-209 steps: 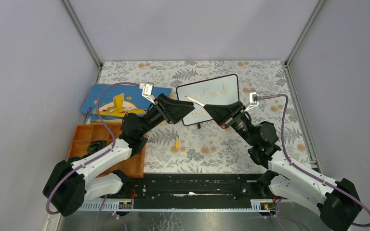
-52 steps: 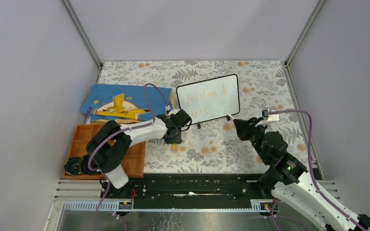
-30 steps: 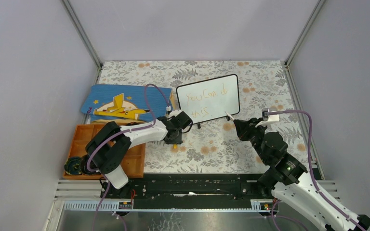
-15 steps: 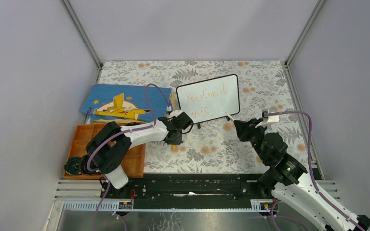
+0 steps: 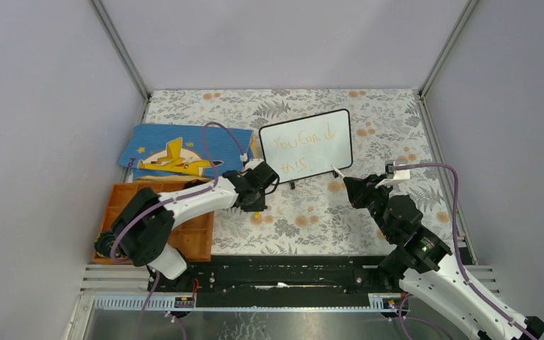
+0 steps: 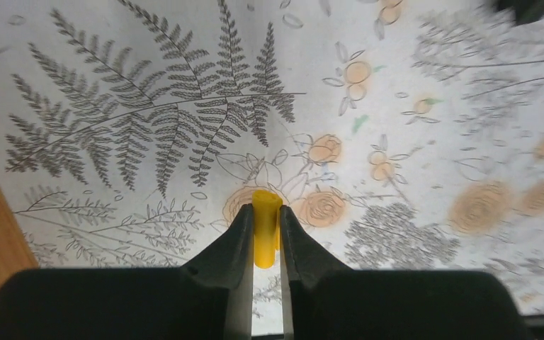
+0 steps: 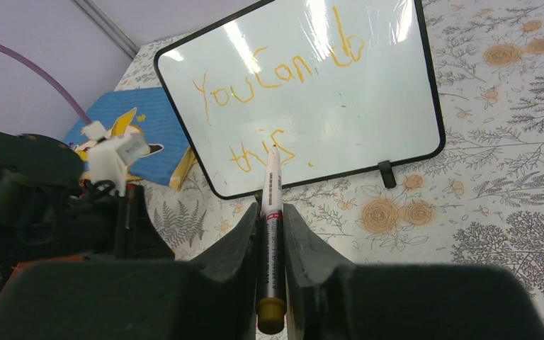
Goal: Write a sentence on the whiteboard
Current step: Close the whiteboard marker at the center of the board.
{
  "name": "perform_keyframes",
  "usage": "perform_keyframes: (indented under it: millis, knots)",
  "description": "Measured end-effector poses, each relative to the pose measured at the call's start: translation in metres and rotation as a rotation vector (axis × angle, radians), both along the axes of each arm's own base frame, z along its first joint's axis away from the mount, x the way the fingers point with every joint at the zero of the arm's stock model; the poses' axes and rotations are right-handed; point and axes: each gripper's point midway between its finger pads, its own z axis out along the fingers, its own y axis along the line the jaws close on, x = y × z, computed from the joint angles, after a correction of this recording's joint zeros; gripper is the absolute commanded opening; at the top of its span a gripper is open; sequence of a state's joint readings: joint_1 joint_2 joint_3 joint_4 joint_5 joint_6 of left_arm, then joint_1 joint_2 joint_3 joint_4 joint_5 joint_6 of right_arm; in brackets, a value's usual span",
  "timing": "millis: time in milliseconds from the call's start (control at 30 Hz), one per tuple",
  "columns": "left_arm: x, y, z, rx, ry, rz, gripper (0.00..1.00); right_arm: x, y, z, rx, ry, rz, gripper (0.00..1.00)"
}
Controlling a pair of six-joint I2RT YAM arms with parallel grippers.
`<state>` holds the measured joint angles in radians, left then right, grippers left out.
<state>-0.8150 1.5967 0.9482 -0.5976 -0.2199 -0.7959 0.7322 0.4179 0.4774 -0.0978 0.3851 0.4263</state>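
The whiteboard [image 5: 304,145] [image 7: 368,99] stands on its small feet at the back middle of the floral cloth. On it the sentence [image 7: 255,78] reads "You Can do this" in two orange lines. My right gripper [image 5: 350,185] [image 7: 270,211] hovers in front of the board's lower right corner, shut on a white marker [image 7: 272,180]. The marker's tip points at the board and is apart from it. My left gripper [image 5: 255,202] [image 6: 263,219] points down at the cloth left of the board's feet, shut on a small yellow cap [image 6: 265,202].
A blue star-patterned book [image 5: 173,152] lies left of the board. An orange tray [image 5: 134,205] with dark items sits at the near left under the left arm. Metal-framed walls close the cloth on both sides and the back.
The left jaws have closed on the yellow cap, and the left arm's elbow has swung to the right. The right arm and marker have moved lower.
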Motion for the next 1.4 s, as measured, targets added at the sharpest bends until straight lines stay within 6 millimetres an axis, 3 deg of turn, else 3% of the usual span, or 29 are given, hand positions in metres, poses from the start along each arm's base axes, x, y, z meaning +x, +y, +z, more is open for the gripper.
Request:
perform_keyframes:
  millis: [133, 333, 467, 633, 833, 1100, 1267, 1400]
  knots:
    - [0.013, 0.000, 0.040, -0.083, -0.081, 0.028, 0.00, 0.000, 0.000, 0.000, -0.009, -0.001, 0.002, 0.00]
    - [0.046, 0.006, 0.143, -0.312, -0.344, 0.083, 0.00, 0.006, 0.004, 0.017, -0.026, -0.048, 0.015, 0.00]
    - [0.065, 0.015, 0.205, -0.471, -0.525, 0.099, 0.00, 0.015, 0.017, 0.048, -0.010, -0.121, 0.044, 0.00]
    - [0.082, 0.015, 0.262, -0.636, -0.692, 0.076, 0.00, 0.028, 0.042, 0.088, 0.013, -0.209, 0.105, 0.00]
    - [0.079, 0.012, 0.329, -0.843, -0.893, -0.010, 0.00, 0.044, 0.077, 0.141, 0.063, -0.343, 0.175, 0.00]
    - [0.060, 0.020, 0.400, -1.087, -1.083, -0.053, 0.00, 0.002, 0.144, 0.199, 0.037, -0.641, 0.302, 0.00]
    - [0.046, 0.026, 0.432, -1.188, -1.154, -0.063, 0.00, -0.024, 0.160, 0.224, 0.008, -0.802, 0.293, 0.00]
    - [0.033, 0.033, 0.454, -1.242, -1.208, -0.068, 0.00, -0.042, 0.158, 0.242, 0.004, -0.891, 0.257, 0.00]
